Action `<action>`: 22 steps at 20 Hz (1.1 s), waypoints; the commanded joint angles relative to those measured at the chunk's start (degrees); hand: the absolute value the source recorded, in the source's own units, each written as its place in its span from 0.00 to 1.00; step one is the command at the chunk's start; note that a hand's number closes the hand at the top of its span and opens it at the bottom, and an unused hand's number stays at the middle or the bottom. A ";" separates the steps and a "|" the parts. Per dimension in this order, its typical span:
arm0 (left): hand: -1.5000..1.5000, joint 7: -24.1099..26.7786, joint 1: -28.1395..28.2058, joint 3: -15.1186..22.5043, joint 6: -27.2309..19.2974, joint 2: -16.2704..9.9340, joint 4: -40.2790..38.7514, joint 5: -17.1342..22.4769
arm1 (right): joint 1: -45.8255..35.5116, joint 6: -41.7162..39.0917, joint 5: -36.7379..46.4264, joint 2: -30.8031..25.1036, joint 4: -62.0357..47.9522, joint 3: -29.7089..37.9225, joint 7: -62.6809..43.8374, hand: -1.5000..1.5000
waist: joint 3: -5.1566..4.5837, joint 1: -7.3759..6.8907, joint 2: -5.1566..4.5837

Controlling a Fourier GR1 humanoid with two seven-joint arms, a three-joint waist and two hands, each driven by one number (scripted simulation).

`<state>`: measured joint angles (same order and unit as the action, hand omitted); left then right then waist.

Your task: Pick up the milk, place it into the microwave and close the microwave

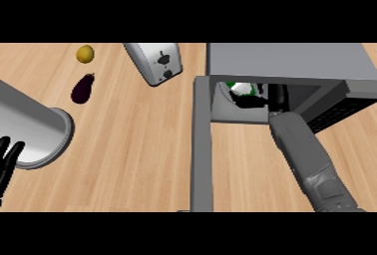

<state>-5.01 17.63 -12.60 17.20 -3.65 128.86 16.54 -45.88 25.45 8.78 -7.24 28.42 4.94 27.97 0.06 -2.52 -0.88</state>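
Milk (242, 88) sat inside the open microwave (294, 60) at the surface's far right edge, the right robot hand (253, 101) curled round it; the left robot hand (9, 157) rested open at the left edge.

- One microwave (287, 59) is sitting at 1 o'clock, its single door (202, 144) standing open.
- One milk carton (241, 88) is showing inside the microwave cavity.
- One toaster (156, 62) is lying at 12 o'clock.
- One lemon (86, 54) is lying at 11 o'clock.
- One eggplant (83, 88) is lying at 10 o'clock.
- One steel pot (33, 129) is lying at 9 o'clock.
- Two hands are showing: left hand (9, 155) at 8 o'clock, right hand (254, 99) inside the microwave.
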 commanded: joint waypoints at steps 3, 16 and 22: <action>0.00 0.56 0.79 4.08 0.28 2.15 0.61 -3.61 | -5.69 6.55 -0.16 -4.40 -9.98 5.12 2.51 1.00 | 0.09 -1.14 -0.58; 0.00 1.67 0.38 2.18 1.68 0.08 -1.41 -5.11 | -15.15 13.53 10.03 -3.42 -22.11 -1.47 -0.10 0.00 | 0.06 -2.72 -0.96; 0.00 0.78 -2.43 0.94 1.18 -0.92 -3.05 -4.55 | -16.77 12.46 10.17 -1.35 -23.01 -1.28 -0.10 0.00 | 0.09 -2.66 -1.27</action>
<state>-3.26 16.86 -10.79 18.78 -3.85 126.99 11.58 -61.21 37.72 18.60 -10.26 6.34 3.73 28.42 0.15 -5.32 -2.04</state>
